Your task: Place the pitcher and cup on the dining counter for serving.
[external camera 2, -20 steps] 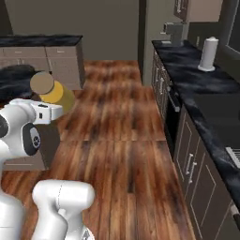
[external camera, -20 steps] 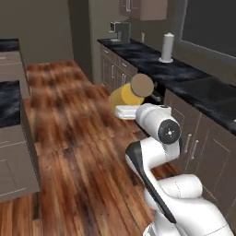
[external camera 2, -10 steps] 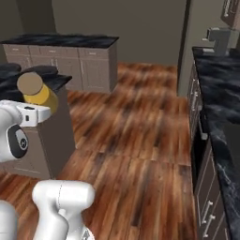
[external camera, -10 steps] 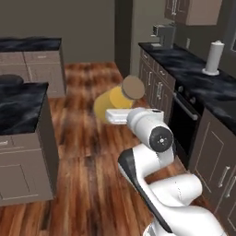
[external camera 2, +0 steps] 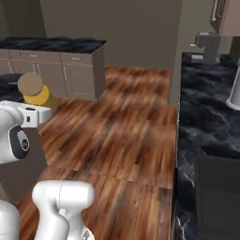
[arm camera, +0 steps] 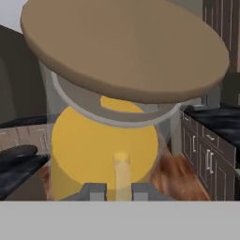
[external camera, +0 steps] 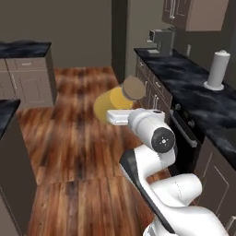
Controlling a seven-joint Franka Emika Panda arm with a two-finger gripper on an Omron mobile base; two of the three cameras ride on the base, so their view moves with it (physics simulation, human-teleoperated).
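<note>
The pitcher point(arm camera: 101, 150), clear glass with orange-yellow liquid and a round tan lid point(arm camera: 122, 47), hangs in the air above the wood floor. My gripper point(arm camera: 121, 192) is shut on its thin side handle point(arm camera: 122, 171), with one fingertip on each side of it. From the base, the pitcher point(external camera: 115, 99) sits just left of the white hand, with the gripper point(external camera: 111, 114) below its lid. In the right base view the pitcher point(external camera 2: 38, 94) is at the left, held by the gripper point(external camera 2: 43, 108). A corner of the dining counter point(external camera: 4, 109) shows at the left edge. The cup is out of view.
A long black counter point(external camera: 193, 87) on the right carries a coffee machine point(external camera: 161, 41) and a paper towel roll point(external camera: 216, 69); an oven front is below it. A further black counter on grey cabinets point(external camera 2: 51, 46) stands at the back left. Wood floor point(external camera 2: 122, 122) lies between.
The whole scene has swung across both base views, so the base has turned. The pitcher stays in the gripper in the same place relative to the arm.
</note>
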